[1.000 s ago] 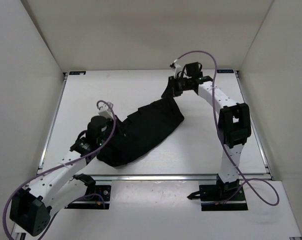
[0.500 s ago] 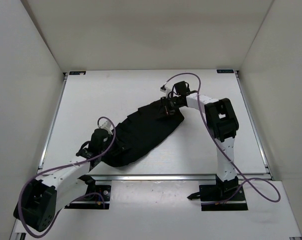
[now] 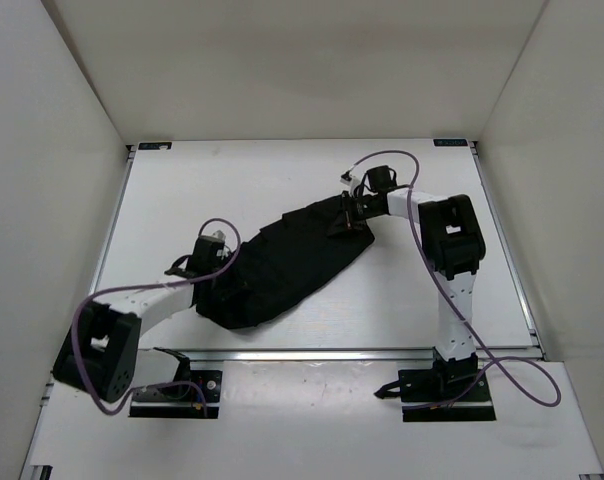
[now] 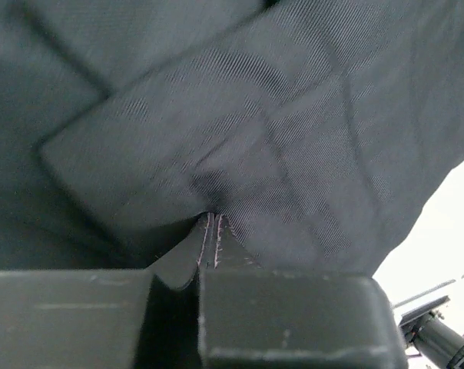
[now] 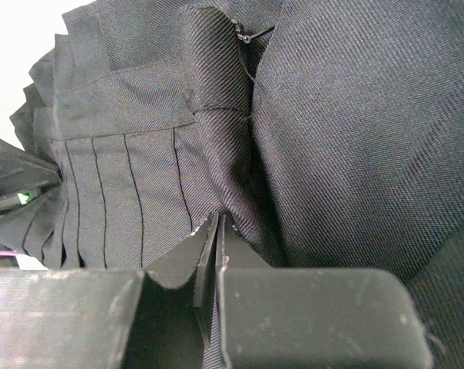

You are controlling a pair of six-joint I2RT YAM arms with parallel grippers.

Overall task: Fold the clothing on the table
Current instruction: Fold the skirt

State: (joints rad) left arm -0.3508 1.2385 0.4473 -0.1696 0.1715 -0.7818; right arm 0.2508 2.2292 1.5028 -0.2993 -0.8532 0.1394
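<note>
Both jaws pinch the black skirt (image 3: 282,265).

A white back wall (image 3: 302,70) rises beyond the jaws; white side walls (image 3: 42,200) flank them, evenly lit.

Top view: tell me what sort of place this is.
Probably a robot lab cell: a rail-edged white table, blank walls boxing it in, left arm and right arm bolted at its edge.
</note>
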